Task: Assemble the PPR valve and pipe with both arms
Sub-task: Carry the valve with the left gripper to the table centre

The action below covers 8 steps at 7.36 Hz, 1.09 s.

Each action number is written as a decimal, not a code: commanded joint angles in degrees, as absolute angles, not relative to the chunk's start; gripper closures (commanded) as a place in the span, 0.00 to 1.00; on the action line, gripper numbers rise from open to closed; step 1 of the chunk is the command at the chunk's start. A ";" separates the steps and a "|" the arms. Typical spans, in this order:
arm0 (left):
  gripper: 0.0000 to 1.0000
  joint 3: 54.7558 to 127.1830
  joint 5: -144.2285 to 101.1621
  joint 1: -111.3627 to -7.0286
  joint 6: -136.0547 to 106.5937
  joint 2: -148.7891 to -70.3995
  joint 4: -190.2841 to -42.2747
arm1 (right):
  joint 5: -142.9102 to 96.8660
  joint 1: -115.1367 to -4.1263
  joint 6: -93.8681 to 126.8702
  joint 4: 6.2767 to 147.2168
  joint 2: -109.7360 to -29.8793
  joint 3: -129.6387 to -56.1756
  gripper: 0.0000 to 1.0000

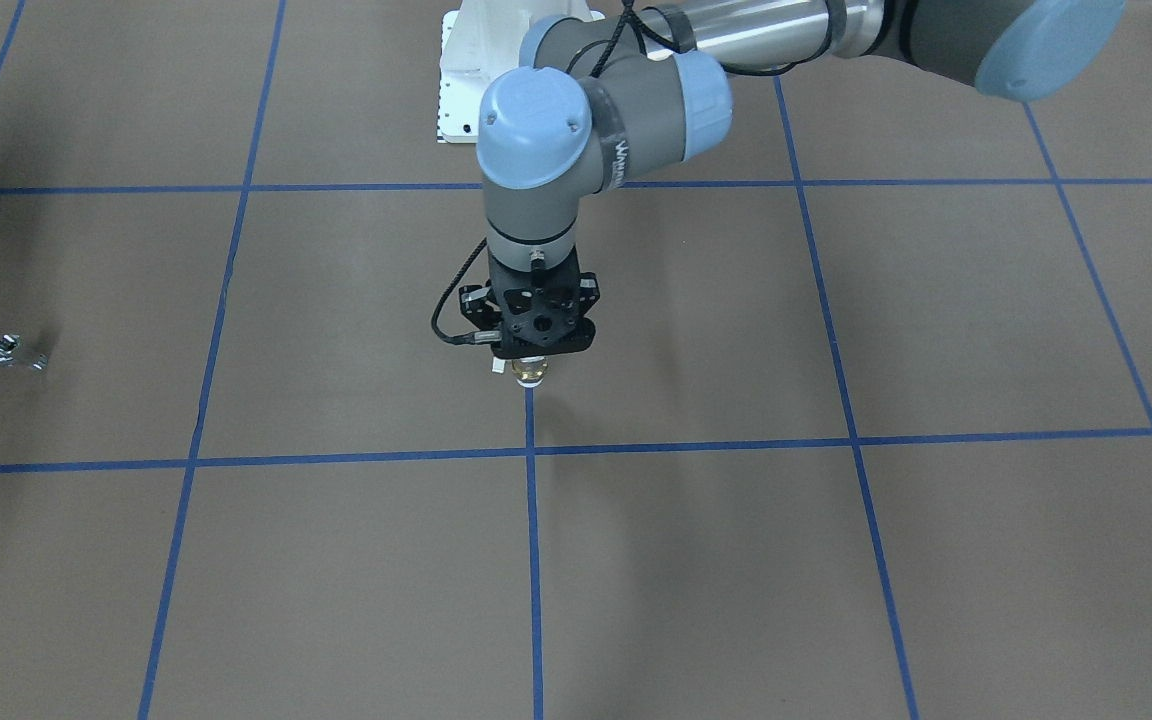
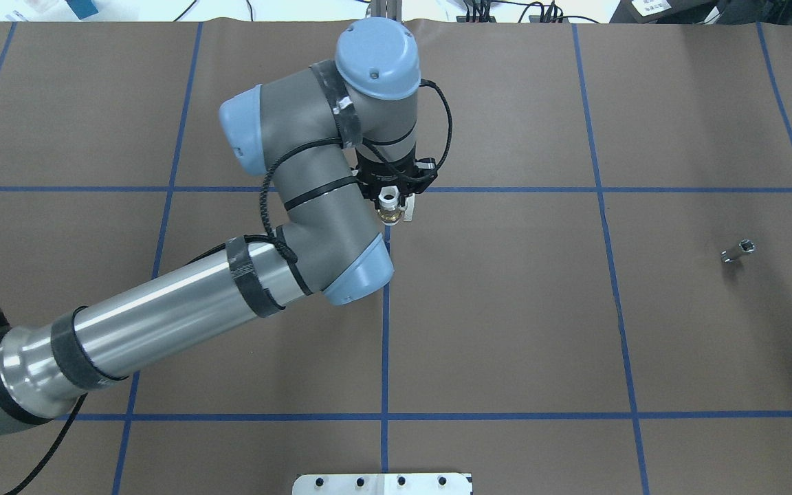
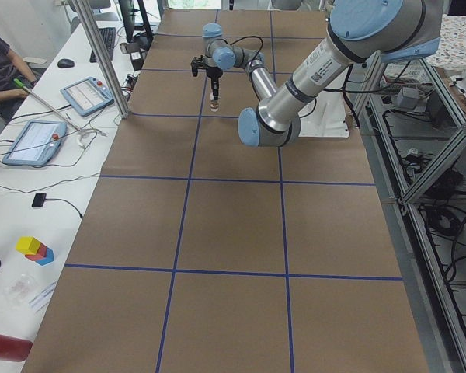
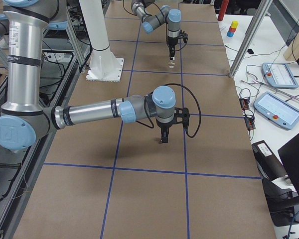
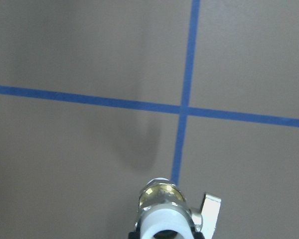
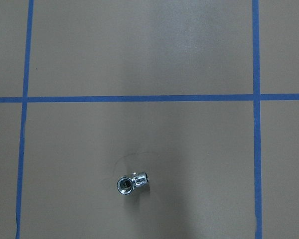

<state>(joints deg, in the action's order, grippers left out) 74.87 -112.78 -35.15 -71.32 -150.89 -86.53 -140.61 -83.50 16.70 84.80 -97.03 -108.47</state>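
Observation:
The PPR valve (image 1: pixel 531 372), brass with a white collar and a side lever, is held in my left gripper (image 1: pixel 533 362), just above a blue tape crossing at mid table. It also shows in the overhead view (image 2: pixel 389 208) and the left wrist view (image 5: pixel 164 214). The pipe (image 2: pixel 738 251), a small chrome fitting, lies alone on the brown mat far to my right; it also shows in the front view (image 1: pixel 16 352) and the right wrist view (image 6: pixel 131 183). My right gripper (image 4: pixel 163 139) shows only in the exterior right view, pointing down low over the mat; I cannot tell whether it is open or shut.
The white pedestal base (image 2: pixel 382 483) stands at the robot's edge of the table. Blue tape lines divide the brown mat (image 2: pixel 506 309) into squares. Operator desks with tablets (image 4: pixel 279 107) and a metal post (image 4: pixel 244 40) line the far side.

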 commanded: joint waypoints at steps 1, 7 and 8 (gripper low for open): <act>1.00 71.10 -110.13 -34.10 -71.46 -153.02 -87.80 | -140.54 -83.50 16.79 84.20 -97.03 -108.46 0.00; 1.00 71.28 -110.21 -34.10 -72.76 -151.26 -88.50 | -140.62 -83.50 18.18 83.85 -97.21 -108.63 0.00; 1.00 71.28 -110.21 -34.10 -72.77 -151.26 -88.59 | -140.62 -83.50 18.45 82.89 -97.21 -108.37 0.00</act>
